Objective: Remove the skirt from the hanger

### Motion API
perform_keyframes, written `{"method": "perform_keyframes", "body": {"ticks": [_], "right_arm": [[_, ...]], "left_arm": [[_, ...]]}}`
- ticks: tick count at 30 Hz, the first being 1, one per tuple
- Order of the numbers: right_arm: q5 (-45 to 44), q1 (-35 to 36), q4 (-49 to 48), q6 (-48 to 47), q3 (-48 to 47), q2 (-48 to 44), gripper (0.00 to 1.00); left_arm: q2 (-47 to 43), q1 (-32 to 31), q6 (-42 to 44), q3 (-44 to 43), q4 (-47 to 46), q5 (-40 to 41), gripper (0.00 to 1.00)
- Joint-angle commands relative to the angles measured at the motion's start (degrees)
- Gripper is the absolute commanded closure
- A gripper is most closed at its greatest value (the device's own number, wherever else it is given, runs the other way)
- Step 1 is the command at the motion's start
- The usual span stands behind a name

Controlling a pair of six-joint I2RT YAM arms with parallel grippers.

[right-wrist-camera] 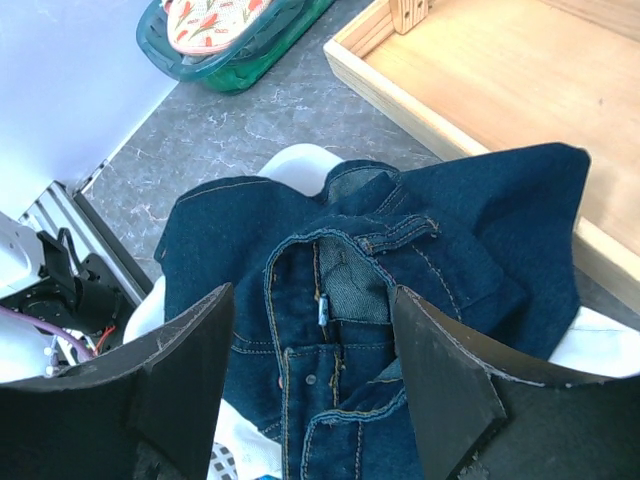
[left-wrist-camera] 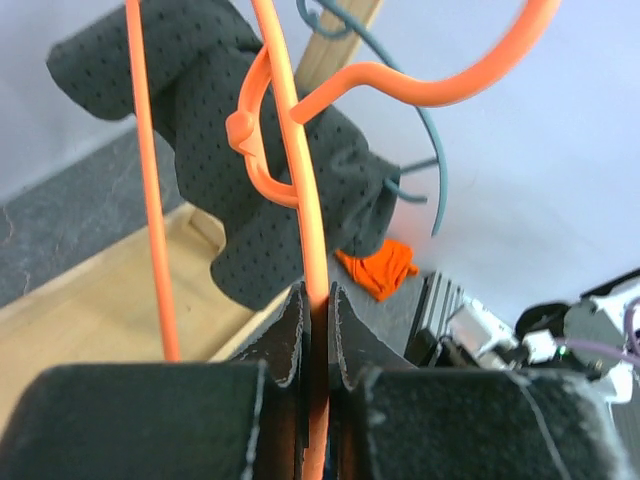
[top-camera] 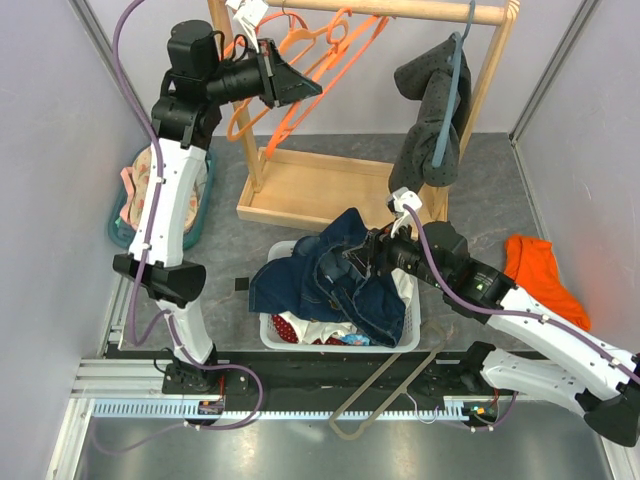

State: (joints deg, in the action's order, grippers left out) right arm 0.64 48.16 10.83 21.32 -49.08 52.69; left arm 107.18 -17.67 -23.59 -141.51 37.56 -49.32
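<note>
The left gripper (left-wrist-camera: pixel 318 330) is clenched on the thin bar of the orange hanger (left-wrist-camera: pixel 300 170), up by the wooden rail (top-camera: pixel 420 12). The right gripper (right-wrist-camera: pixel 312 295) hangs with its jaws apart, holding nothing, just above a dark denim garment (right-wrist-camera: pixel 470 230) in the white basket (top-camera: pixel 268 338). A bit of the red dotted skirt (top-camera: pixel 290 326) shows under the denim.

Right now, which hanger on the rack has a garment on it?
The grey-blue hanger, rightmost, carrying the grey dotted garment; the orange hangers are bare.

Right fingers (right-wrist-camera: pixel 185 375) stand apart over a denim garment (right-wrist-camera: pixel 460 230) (fly open).
</note>
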Motion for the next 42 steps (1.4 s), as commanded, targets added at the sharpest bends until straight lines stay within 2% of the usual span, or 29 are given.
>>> {"method": "perform_keyframes", "body": {"ticks": [1,9,17,32,42], "right_arm": [[1.2,0.2,-3.5,1.8,0.4,0.3,0.29],[1.6,0.2,-3.9,2.7,0.3,0.8,0.30],[2.8,0.2,-4.8,4.6,1.8,0.3,0.31],[2.0,0.1,-3.4,4.4,1.1,-2.4,0.31],[1.6,0.2,-3.4,4.3,1.0,-3.2,0.31]], "left_arm": [[4.1,1.8,-11.7,-1.7,-11.4,3.8,0.98],[8.6,2.9,-19.9,-3.5,-21.5,5.2,0.98],[11.3,3.1,-23.1,-4.6,-26.5,6.5,0.98],[12.4,3.0,-18.5,-0.5,-22.3,8.5,0.98],[9.8,3.0,-14.4,2.3,-17.5,8.1,0.98]]}}
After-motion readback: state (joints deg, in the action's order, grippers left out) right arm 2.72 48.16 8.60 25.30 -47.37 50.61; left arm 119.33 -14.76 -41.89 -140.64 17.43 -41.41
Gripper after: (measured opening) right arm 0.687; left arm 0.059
